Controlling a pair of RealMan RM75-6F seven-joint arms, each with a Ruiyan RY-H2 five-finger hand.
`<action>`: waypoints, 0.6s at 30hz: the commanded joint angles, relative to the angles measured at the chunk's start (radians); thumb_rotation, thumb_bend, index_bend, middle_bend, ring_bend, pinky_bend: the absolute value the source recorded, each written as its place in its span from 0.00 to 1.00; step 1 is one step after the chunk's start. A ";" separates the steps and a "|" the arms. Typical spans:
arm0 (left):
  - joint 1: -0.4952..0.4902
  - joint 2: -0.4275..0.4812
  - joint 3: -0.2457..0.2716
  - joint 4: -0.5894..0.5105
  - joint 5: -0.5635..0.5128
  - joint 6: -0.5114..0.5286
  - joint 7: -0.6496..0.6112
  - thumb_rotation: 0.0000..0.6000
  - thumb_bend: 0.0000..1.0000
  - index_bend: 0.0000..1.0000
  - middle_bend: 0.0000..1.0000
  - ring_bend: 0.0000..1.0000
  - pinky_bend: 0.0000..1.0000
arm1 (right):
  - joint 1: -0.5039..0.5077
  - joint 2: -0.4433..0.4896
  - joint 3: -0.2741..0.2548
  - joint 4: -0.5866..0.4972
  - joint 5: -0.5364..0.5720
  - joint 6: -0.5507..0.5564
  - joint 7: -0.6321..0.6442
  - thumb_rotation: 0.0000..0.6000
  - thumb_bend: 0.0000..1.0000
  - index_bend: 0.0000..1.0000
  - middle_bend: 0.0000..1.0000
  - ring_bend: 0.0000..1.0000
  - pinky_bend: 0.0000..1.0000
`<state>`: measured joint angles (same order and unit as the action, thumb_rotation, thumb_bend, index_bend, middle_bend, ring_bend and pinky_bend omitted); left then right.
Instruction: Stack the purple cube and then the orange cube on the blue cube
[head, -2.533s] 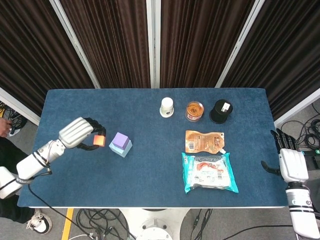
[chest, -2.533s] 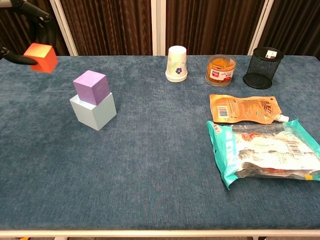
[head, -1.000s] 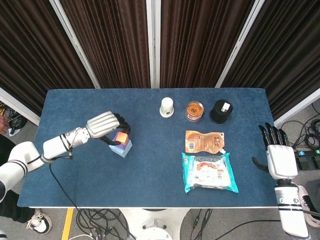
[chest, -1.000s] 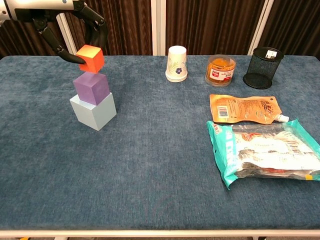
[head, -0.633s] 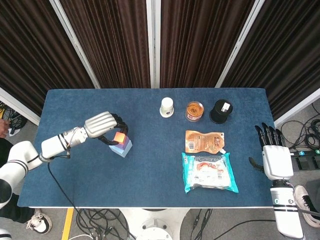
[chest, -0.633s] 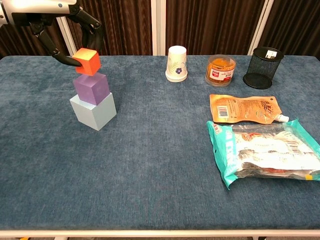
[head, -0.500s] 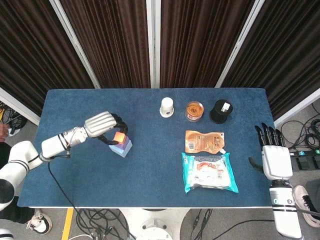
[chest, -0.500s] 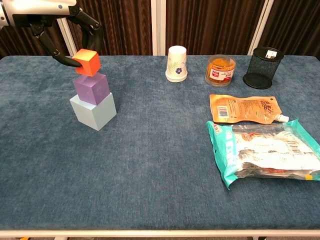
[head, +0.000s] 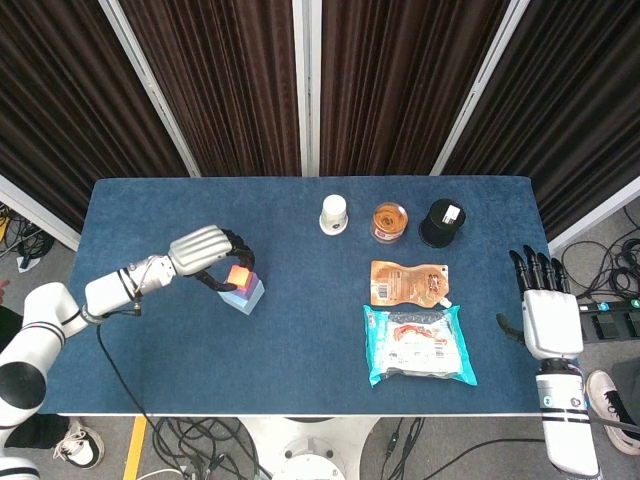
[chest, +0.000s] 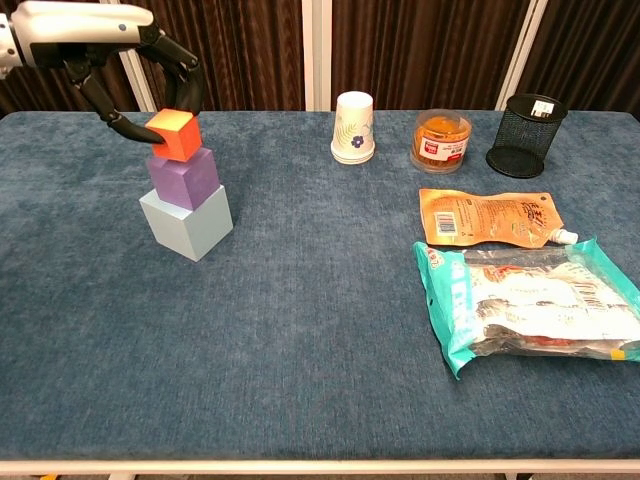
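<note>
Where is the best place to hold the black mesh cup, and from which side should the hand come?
Grip the black mesh cup around its round wall, coming from the robot's right, probably with the free right hand. It stands upright, and the jar crowds its other side.

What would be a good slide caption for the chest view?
Left hand sets the orange cube on the purple cube atop the blue cube.
</note>
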<state>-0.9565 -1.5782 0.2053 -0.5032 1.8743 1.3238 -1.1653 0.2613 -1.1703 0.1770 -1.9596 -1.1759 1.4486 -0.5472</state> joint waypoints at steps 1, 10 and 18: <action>0.004 -0.018 0.004 0.021 -0.006 -0.001 -0.013 1.00 0.30 0.52 0.65 0.46 0.46 | -0.002 0.001 0.002 -0.007 0.002 0.009 -0.009 1.00 0.14 0.00 0.00 0.00 0.00; 0.002 -0.046 0.011 0.085 -0.017 0.001 -0.056 1.00 0.30 0.52 0.65 0.46 0.46 | 0.001 -0.006 0.004 -0.015 0.020 0.019 -0.033 1.00 0.14 0.00 0.00 0.00 0.00; 0.018 -0.067 0.027 0.124 -0.020 -0.001 -0.083 1.00 0.30 0.52 0.65 0.46 0.46 | 0.006 -0.008 0.005 -0.029 0.022 0.032 -0.062 1.00 0.14 0.00 0.00 0.00 0.00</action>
<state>-0.9407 -1.6416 0.2295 -0.3838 1.8550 1.3235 -1.2434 0.2673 -1.1779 0.1818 -1.9869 -1.1544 1.4790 -0.6079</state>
